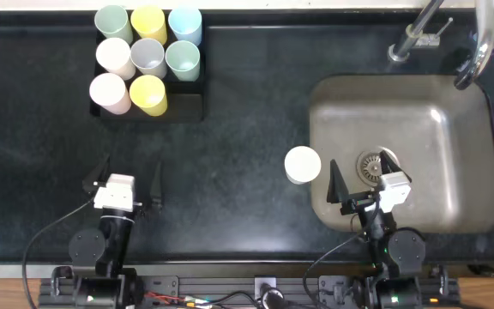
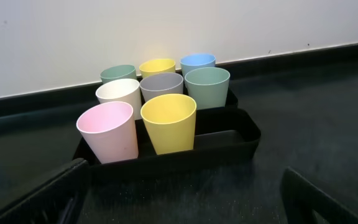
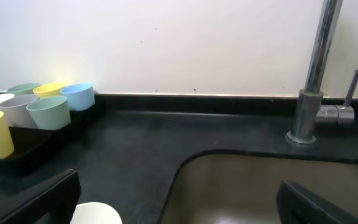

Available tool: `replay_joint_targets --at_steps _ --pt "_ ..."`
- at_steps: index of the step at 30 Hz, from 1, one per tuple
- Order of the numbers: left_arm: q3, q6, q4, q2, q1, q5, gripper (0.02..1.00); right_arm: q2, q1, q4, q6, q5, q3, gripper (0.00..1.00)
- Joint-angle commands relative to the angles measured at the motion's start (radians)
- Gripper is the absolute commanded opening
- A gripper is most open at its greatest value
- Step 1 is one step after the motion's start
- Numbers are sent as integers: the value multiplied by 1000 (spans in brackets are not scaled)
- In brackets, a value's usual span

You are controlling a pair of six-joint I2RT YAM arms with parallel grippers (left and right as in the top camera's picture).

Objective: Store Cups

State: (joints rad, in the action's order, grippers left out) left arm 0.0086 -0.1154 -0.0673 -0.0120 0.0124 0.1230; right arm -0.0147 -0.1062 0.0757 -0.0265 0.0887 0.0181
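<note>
Right pincer [image 1: 360, 172] open, nearer arm; white cup [image 1: 302, 164] just beside it, leftward, axis vertical, on tabletop [image 1: 247, 112] by sink [image 1: 453, 172] (tray [image 1: 187, 101] well apart; left pincer [image 1: 127, 176] open).

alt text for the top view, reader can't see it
A black tray at the upper left of the counter holds eight pastel cups, one slot empty. A lone white cup stands beside the sink, near the open right tool; the open left tool sits below the tray.

a kitchen: a dark countertop [image 1: 247, 146] with a steel sink [image 1: 461, 129], a faucet [image 3: 316, 74] and a white wall [image 3: 179, 43].
</note>
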Motion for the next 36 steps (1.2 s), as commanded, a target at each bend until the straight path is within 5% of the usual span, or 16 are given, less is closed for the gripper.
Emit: replay_joint_targets --at_steps 1,36 --pt "-1 -11 -6 9 -6 -12 1000 11 -6 -5 -3 -8 -13 998" --pt "-1 -12 -6 9 -6 -12 1000 11 -6 -5 -26 -4 -13 996"
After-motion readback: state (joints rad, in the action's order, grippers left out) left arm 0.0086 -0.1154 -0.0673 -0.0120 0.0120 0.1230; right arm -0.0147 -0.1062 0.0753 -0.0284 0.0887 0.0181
